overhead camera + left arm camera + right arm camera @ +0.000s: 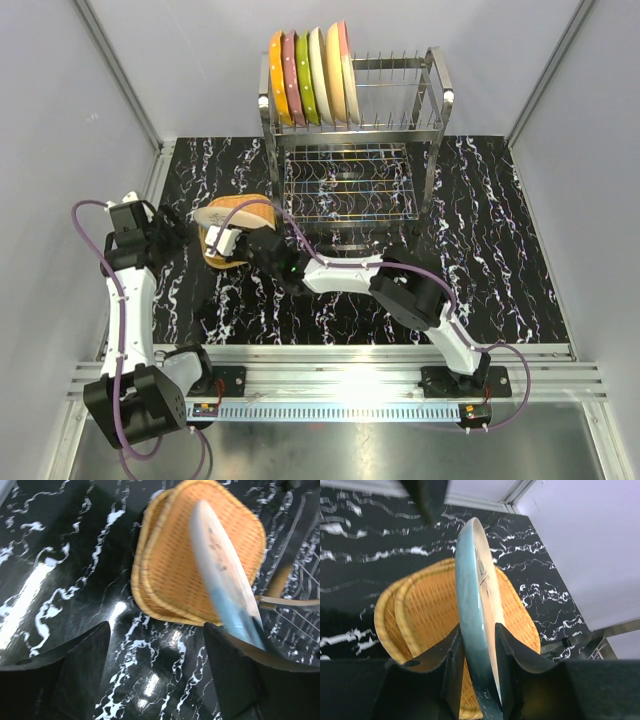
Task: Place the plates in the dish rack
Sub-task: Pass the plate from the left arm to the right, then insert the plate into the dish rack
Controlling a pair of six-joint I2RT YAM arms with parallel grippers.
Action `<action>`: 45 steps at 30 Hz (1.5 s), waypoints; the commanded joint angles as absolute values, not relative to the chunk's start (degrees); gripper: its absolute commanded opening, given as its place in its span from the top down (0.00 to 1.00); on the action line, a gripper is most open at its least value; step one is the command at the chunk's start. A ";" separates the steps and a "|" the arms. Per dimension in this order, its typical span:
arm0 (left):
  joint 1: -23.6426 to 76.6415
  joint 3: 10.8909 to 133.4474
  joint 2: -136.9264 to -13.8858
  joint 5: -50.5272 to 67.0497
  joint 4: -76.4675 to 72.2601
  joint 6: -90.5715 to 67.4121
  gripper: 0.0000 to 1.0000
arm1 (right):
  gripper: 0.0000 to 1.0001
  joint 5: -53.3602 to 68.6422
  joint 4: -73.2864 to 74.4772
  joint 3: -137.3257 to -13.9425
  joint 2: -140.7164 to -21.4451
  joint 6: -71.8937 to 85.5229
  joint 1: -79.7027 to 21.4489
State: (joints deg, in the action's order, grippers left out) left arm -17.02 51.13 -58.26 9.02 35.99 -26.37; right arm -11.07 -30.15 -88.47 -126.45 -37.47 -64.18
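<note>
Your right claw (pixel 479 630) pinches the blue-rimmed plate (pixel 470 565) by its rim, on edge at mid-frame over the wicker trays (pixel 420 610). Your left claw (pixel 156 627) gapes wide, holding nothing. On so narrow a bite, a quick swing could make the plate pivot or slip. Only the top view shows the dish rack (pixel 400 110), upper centre, with racked plates (pixel 310 78) at its left end.

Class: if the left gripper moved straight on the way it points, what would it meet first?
Probably the near rim of the stacked woven trays, dead ahead of the open left gripper. The plate in the right gripper stands edge-up just beside that line, though depth is unclear.
</note>
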 commanded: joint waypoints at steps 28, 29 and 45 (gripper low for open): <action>-17.84 52.91 -59.94 8.08 35.68 -26.54 0.04 | 1.00 -6.33 -5.10 -103.35 -116.90 -9.58 -56.07; -17.84 52.82 -60.03 8.35 35.42 -26.46 0.03 | 1.00 -6.33 -3.27 -105.45 -116.98 -9.93 -56.07; -17.75 52.30 -61.35 11.16 34.63 -26.02 0.01 | 1.00 -5.54 4.75 -106.88 -108.99 -8.00 -56.07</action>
